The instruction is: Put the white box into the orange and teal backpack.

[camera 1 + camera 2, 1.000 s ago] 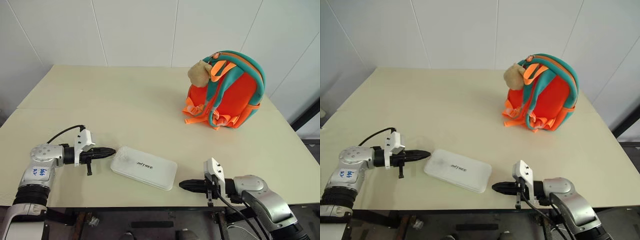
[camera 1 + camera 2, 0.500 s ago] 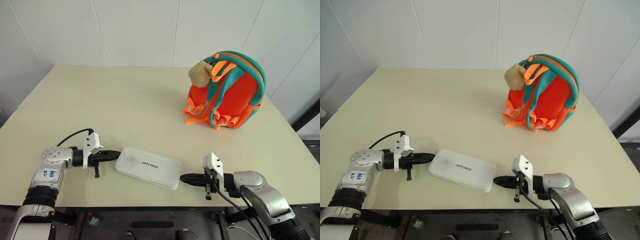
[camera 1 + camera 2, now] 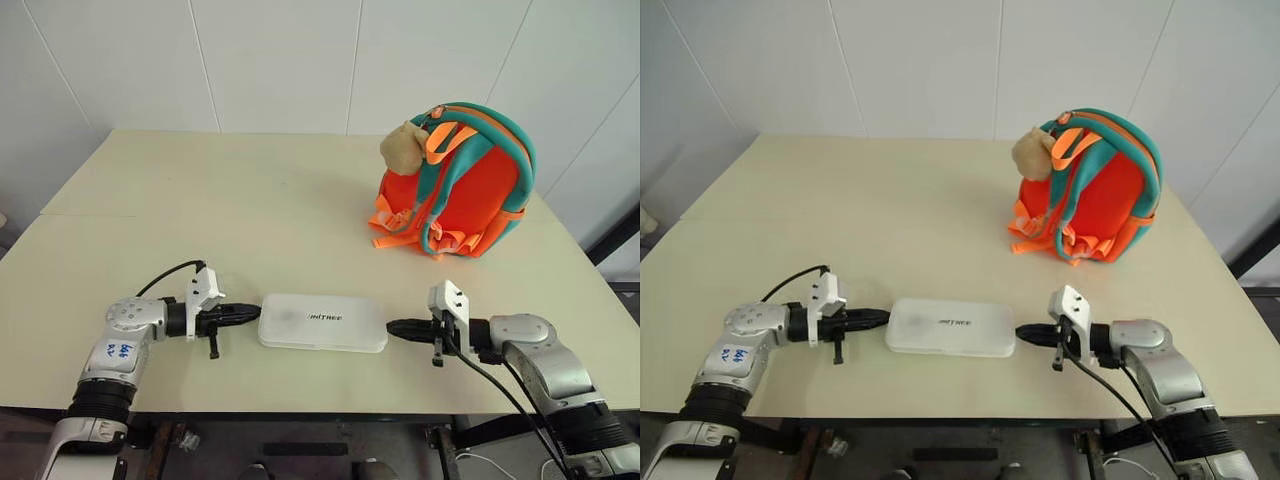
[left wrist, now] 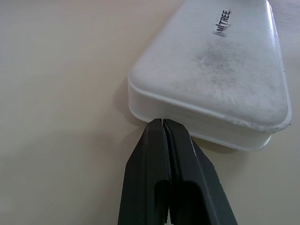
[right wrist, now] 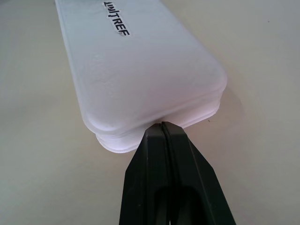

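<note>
The white box [image 3: 322, 322] lies flat near the table's front edge, its long side across my view, grey lettering on top. My left gripper [image 3: 256, 312] is shut, and its tips press against the box's left end [image 4: 197, 84]. My right gripper [image 3: 391, 327] is shut too, tips against the box's right end [image 5: 140, 75]. The box sits squeezed between the two closed tips, resting on the table. The orange and teal backpack [image 3: 458, 180] stands upright at the far right, straps facing me, a tan plush toy [image 3: 401, 149] at its top left.
The cream table [image 3: 250, 220] stretches wide between the box and the backpack. Its front edge runs just below both arms. White wall panels stand behind the table. A dark gap drops off past the table's right edge [image 3: 610, 240].
Both grippers have closed in on the box's ends, the left moving right, the right moving forward. The box has turned from slanted to square across the table and shifted away from the front edge.
</note>
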Tool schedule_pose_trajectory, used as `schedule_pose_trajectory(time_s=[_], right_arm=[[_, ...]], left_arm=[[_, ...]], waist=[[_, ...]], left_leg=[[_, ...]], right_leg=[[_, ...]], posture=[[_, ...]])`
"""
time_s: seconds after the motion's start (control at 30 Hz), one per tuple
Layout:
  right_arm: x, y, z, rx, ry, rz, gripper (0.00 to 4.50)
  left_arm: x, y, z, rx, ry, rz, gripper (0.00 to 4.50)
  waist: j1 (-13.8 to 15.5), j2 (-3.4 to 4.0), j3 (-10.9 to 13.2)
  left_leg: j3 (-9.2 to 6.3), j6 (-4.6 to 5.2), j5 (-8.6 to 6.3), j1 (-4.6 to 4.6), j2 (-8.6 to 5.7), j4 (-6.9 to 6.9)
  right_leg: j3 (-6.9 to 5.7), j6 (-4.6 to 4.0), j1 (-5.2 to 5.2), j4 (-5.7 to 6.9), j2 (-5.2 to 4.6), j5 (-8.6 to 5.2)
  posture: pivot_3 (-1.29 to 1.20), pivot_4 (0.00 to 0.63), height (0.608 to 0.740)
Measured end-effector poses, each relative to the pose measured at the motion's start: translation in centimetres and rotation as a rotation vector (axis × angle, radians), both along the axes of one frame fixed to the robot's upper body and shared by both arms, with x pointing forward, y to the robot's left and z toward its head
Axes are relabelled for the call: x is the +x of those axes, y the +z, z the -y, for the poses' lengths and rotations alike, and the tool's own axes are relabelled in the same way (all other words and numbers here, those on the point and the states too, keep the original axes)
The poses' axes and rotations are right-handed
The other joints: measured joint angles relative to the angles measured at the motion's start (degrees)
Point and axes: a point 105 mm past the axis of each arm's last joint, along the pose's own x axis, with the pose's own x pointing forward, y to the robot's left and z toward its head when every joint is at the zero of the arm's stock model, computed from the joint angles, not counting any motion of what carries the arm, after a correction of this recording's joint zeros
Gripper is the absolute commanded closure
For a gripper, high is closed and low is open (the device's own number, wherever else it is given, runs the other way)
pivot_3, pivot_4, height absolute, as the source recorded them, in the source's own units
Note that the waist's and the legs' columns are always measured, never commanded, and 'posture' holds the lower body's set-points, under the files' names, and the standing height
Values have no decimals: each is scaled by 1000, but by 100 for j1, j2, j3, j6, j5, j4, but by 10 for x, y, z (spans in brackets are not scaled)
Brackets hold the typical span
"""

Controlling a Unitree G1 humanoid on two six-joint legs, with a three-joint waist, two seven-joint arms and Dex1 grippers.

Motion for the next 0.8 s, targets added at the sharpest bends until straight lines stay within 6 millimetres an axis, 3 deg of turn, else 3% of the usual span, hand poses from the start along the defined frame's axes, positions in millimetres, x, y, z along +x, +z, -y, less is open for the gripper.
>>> schedule_pose_trajectory(time_s=[0.43, 0.8], right_arm=[[5, 2, 4, 1, -36, 32, 4470], [13, 12, 16, -21, -70, 56, 1010]], left_arm=[[4, -5, 6, -18, 28, -17, 4447], [1, -4, -6, 36, 51, -44, 1226]], waist=[[-21, 0, 0], [-33, 0, 0]], left_leg=[[0, 0, 0, 0, 0, 6], [0, 1, -1, 0, 0, 3]], right_leg=[[0, 2, 3, 1, 0, 1], [1, 3, 3, -2, 0, 1]], posture=[[0, 150, 740], [0, 150, 740]])
